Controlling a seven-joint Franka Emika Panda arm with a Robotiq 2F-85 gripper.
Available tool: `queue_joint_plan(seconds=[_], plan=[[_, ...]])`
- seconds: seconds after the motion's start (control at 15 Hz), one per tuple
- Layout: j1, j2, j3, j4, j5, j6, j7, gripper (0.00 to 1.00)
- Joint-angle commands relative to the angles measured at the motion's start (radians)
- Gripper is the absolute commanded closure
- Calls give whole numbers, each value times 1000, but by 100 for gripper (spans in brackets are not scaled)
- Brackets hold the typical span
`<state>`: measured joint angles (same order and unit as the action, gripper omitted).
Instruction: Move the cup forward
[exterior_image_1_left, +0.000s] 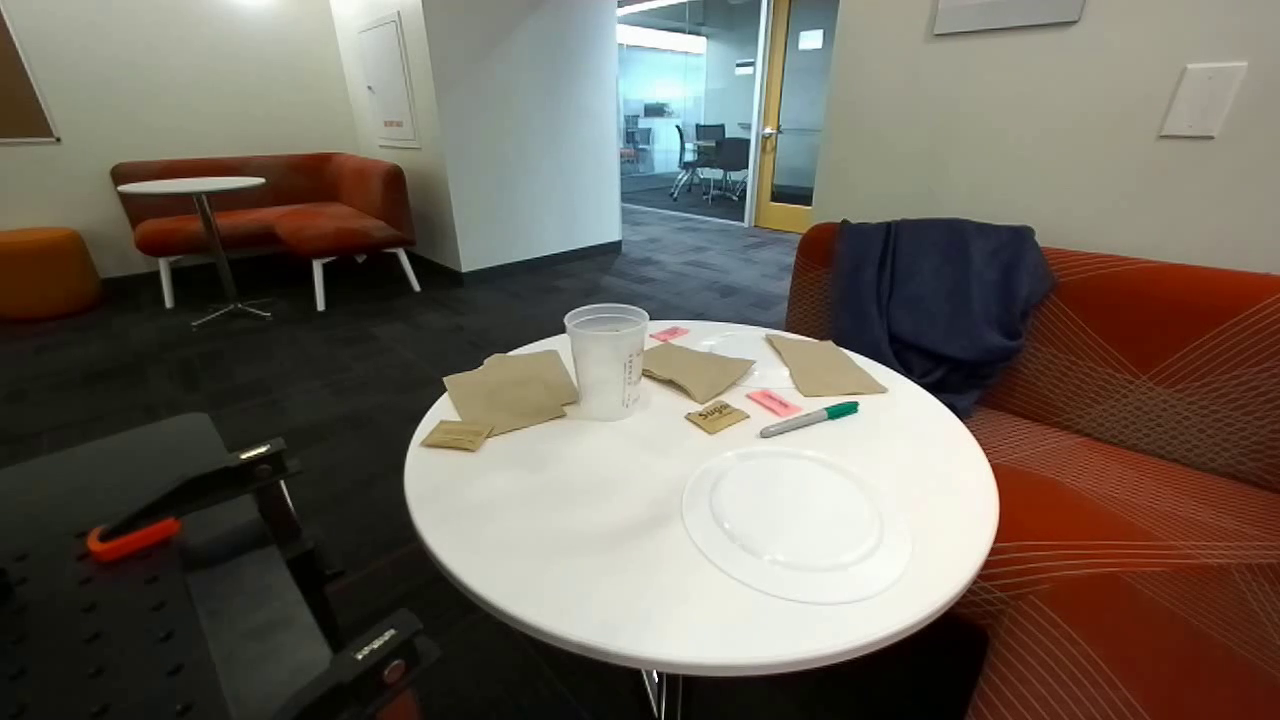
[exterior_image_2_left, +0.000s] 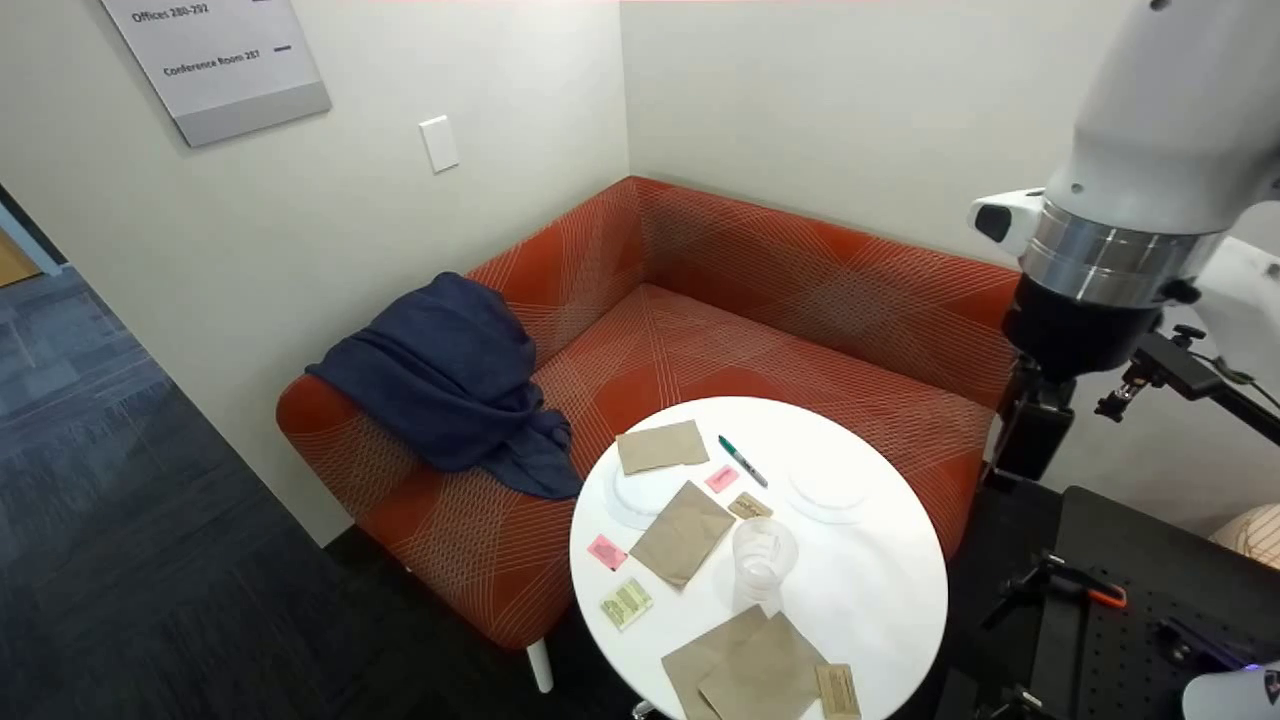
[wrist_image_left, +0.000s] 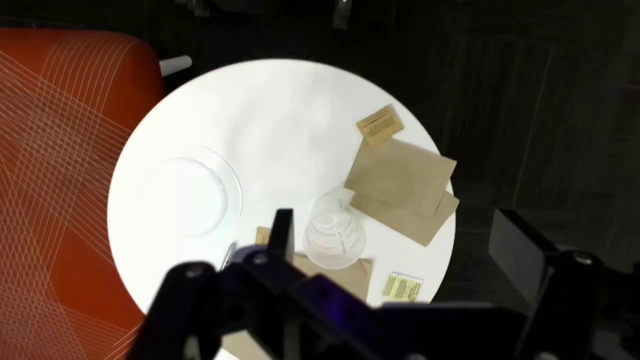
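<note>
"Whitish plastic: is that the cup (exterior_image_1_left: 607, 365) in an exterior view?"
"Yes, upright on the tabletop (exterior_image_1_left: 560, 540), free of any hold."
"And the arm (exterior_image_2_left: 1140, 170), in an exterior view?"
"Raised, apart from the tabletop."
"Wrist view?"
"The tool (wrist_image_left: 395, 225) gapes wide, grasping nothing."
"Then how far along?"
"Not begun, I'd judge: reaching, gripping, moving the cup forward and letting go all remain."

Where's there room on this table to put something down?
The table has a wide bare patch bordered by the cup, a clear plate, a tan packet and its own edge. The opposite side is crowded with brown napkins, pink packets and a marker.
</note>
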<state>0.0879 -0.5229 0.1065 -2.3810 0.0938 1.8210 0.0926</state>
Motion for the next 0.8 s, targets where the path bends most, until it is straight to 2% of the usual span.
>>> queue_joint_plan(seconds=[0.0,0.73], plan=[[-31,95,14,7,-41,132,64,0],[-52,302,-36,-79,-23,459,82,0]])
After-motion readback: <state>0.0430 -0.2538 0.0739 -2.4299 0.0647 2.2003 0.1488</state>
